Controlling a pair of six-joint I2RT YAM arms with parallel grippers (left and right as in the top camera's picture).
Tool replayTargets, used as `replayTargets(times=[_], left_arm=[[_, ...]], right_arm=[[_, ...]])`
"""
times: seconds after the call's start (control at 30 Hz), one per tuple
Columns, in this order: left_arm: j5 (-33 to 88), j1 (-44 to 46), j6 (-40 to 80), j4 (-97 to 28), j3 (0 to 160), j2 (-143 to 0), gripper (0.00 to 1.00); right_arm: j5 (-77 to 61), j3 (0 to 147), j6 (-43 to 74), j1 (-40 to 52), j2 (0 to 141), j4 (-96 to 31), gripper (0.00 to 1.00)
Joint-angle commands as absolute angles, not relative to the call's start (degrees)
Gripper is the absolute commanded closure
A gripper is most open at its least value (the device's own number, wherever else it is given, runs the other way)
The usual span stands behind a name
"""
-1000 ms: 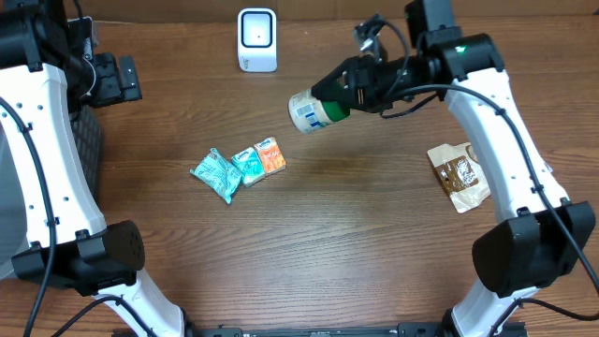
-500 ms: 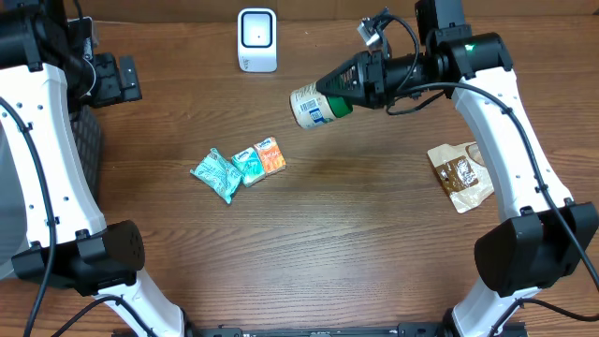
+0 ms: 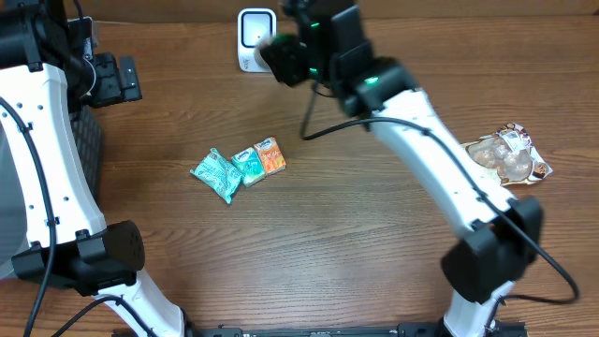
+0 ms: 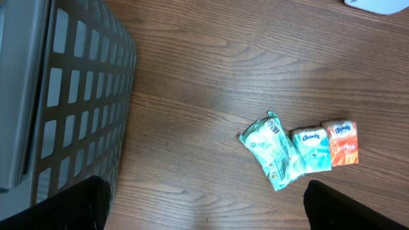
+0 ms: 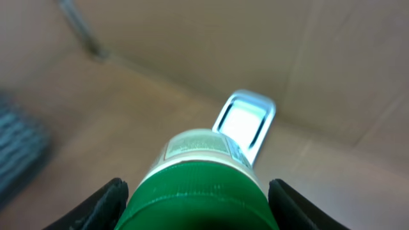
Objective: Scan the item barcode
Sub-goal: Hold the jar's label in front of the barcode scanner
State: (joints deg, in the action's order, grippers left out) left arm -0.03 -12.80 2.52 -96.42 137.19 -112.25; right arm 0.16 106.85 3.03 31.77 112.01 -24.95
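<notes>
In the right wrist view a white bottle with a green cap [image 5: 195,160] fills the space between the dark fingers of my right gripper [image 5: 201,206], which is shut on it. Just beyond the bottle's far end stands the white scanner [image 5: 246,121], its pale window facing the bottle. From overhead, the right gripper [image 3: 285,58] reaches to the scanner [image 3: 255,33] at the table's back edge, and the arm hides the bottle. My left gripper [image 3: 114,80] hangs open at the far left, fingers wide and nothing between them [image 4: 204,214].
A teal packet [image 3: 216,175], a teal tissue pack [image 3: 249,166] and an orange tissue pack [image 3: 271,155] lie in a row left of centre. A snack bag [image 3: 507,154] lies at the right. A grey slatted basket [image 4: 64,96] stands at the left edge.
The right arm has swung left and back, carrying the bottle from mid-table to just in front of the scanner. The left arm has not moved.
</notes>
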Motion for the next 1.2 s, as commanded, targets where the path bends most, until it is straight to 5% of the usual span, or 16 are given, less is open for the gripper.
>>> replayTargets(times=[0.0, 0.4, 1.17], left_arm=[[0.0, -13.1, 1.5, -96.4, 137.3, -112.1, 0.0], [0.0, -13.1, 1.5, -96.4, 137.3, -112.1, 0.0], [0.0, -13.1, 1.5, -96.4, 137.3, -112.1, 0.01]], right_arm=[[16.7, 108.0, -9.0, 31.9, 118.1, -13.7, 0.48], [15.4, 108.0, -29.3, 31.9, 134.4, 23.9, 0.48], [5.8, 110.6, -55.8, 30.6, 145.0, 34.7, 0.52]])
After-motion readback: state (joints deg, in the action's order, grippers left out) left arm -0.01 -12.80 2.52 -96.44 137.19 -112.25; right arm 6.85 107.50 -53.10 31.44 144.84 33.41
